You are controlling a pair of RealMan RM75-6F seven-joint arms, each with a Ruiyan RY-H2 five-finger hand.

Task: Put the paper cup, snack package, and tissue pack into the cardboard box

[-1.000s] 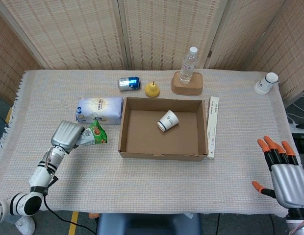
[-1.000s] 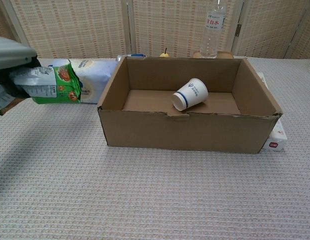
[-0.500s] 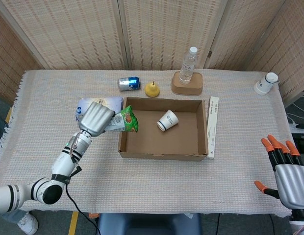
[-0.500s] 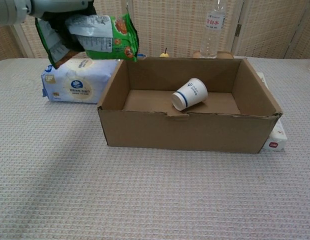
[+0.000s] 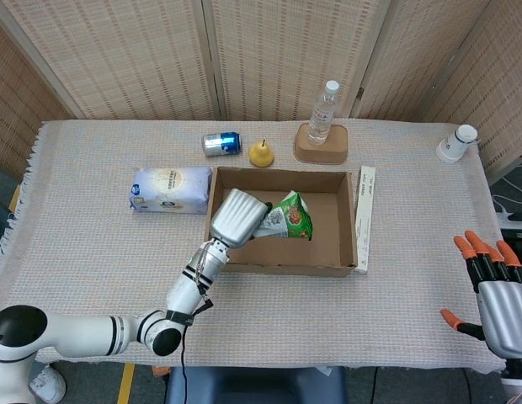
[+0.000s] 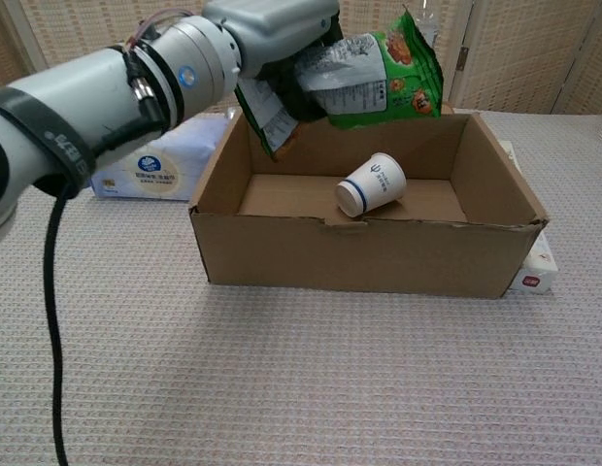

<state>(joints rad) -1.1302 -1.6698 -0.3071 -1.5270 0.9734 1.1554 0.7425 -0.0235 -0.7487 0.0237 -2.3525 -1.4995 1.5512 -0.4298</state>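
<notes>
My left hand [image 5: 238, 217] [image 6: 277, 29] grips the green snack package [image 5: 288, 217] [image 6: 369, 80] and holds it in the air over the open cardboard box [image 5: 282, 263] [image 6: 359, 260]. A white paper cup [image 6: 370, 183] lies on its side on the box floor, just below the package; the head view hides it behind the package. The tissue pack [image 5: 171, 188] [image 6: 150, 173], white and blue, lies on the cloth left of the box. My right hand [image 5: 497, 301] hangs open off the table's right front corner, fingers spread, holding nothing.
Behind the box stand a blue can [image 5: 221, 143], a yellow pear [image 5: 261, 154] and a water bottle [image 5: 324, 112] on a brown tray [image 5: 321, 145]. A long white carton [image 5: 366, 219] lies against the box's right wall. Another cup [image 5: 456, 143] lies far right.
My left hand has carried the snack package up from the cloth at the left and rightward, over the box's left wall to above the cup. The right hand has barely moved.
</notes>
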